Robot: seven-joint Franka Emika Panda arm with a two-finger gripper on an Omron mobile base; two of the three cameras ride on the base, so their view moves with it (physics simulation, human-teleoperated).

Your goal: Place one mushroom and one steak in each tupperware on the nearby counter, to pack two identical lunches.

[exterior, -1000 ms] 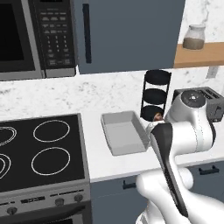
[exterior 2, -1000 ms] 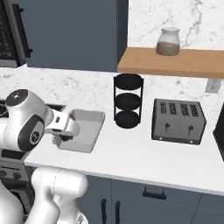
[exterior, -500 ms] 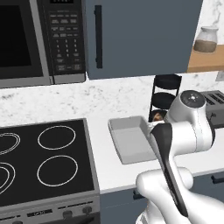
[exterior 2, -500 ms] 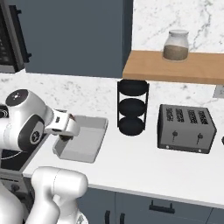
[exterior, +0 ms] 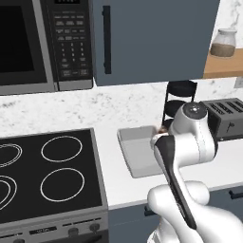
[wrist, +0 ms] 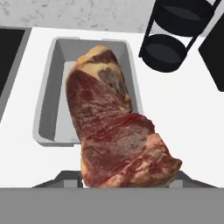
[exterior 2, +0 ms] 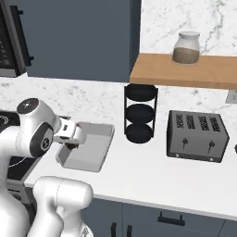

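A big raw steak [wrist: 114, 127], red with a pale fatty edge, hangs in my gripper [exterior 2: 71, 144], which is shut on it; the steak hides the fingertips in the hand view. Directly under it lies the tupperware [wrist: 45, 96], a pale grey shallow tub with nothing inside. In the base views the tupperware [exterior: 136, 156] [exterior 2: 95, 155] sits on the white counter [exterior 2: 152, 173] just right of the stove, and my hand hovers over its near end. A sliver of the steak [exterior: 163, 129] peeks out behind my arm. The mushroom is out of view.
A black stove [exterior: 47, 171] borders the tub on the left. A black three-tier rack [exterior 2: 140, 113] and a toaster [exterior 2: 196, 136] stand to its right. Above hang a microwave [exterior: 38, 42], a dark cabinet and a wooden shelf [exterior 2: 185, 70] with a jar [exterior 2: 186, 47].
The whole picture has shifted, so the base has driven; more of the stove and microwave shows now. The steak stays in my grip over the tub.
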